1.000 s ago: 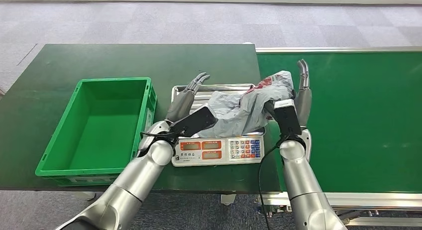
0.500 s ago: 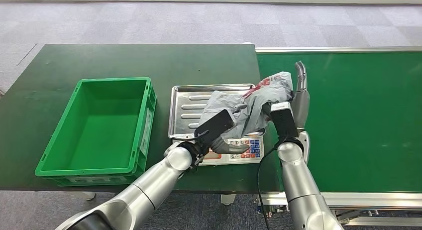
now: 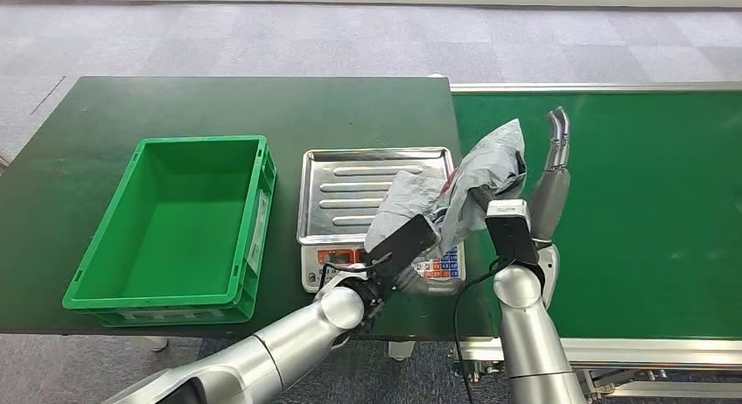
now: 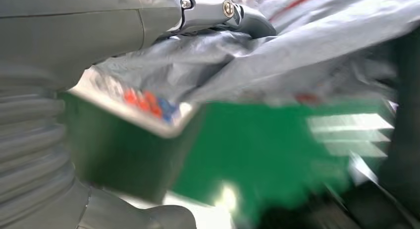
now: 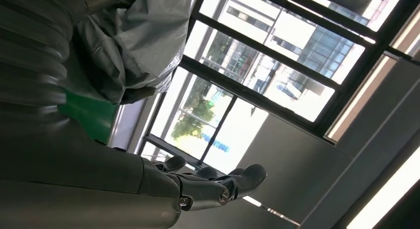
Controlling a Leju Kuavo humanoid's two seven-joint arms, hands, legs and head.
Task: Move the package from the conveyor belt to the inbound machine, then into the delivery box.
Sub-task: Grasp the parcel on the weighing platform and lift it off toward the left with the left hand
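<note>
Fingers [image 3: 557,133] of the right hand [image 3: 551,172], head view: extended straight and together, pointing away from the robot, a little to the right of the grey plastic package [image 3: 464,190]; whether the hand grips it cannot be told. Left hand [image 3: 429,282]: low in front of the weighing scale [image 3: 350,264], under the package's near edge, its fingers mostly hidden by the wrist camera block and the bag. Package: raised and crumpled between the two hands, over the right end of the scale's steel tray [image 3: 350,190] and the edge of the green conveyor belt [image 3: 647,203]. Green crate [image 3: 131,264]: on the dark green worktop [image 3: 262,102], just left of the scale, nothing visible inside.

Left wrist view: a dark finger [image 4: 242,18] of the left hand [image 4: 99,30] lies against the grey package [image 4: 277,55], which drapes above the scale's keypad corner [image 4: 148,107]; grip cannot be told; image blurred.

Right wrist view: right hand [image 5: 148,189] with fingers [image 5: 237,179] stretched out and nothing between them; package [image 5: 133,40] bunched against the palm side; windows [image 5: 277,75] behind
</note>
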